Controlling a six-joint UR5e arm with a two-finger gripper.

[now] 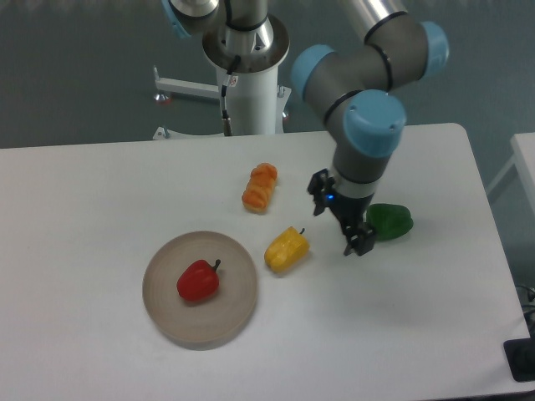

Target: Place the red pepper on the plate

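The arm comes in from the top of the view, bends at a blue-capped elbow, and drops its wrist straight down over the right half of the white bench [100,192]. The gripper [343,219] hangs just left of the green pepper [389,221], partly overlapping it in this view; whether it touches the pepper cannot be told. Nothing is seen held in the jaws, and they are parted.

The red pepper [198,281] lies on the plate [163,313], a little left of the plate's middle, with its dark stem pointing up and to the right. The plate sits in the left-centre of the bench, well apart from the gripper. The yellow pepper [287,249] lies just beside the plate's right rim, between plate and gripper. The orange bread roll lies further back, apart from both.

Bare bench surface stretches in front of the gripper and to its right, up to the rounded right edge, and along the whole near side. The far-left part is also bare. Behind the bench stands the arm's white pedestal [249,92].
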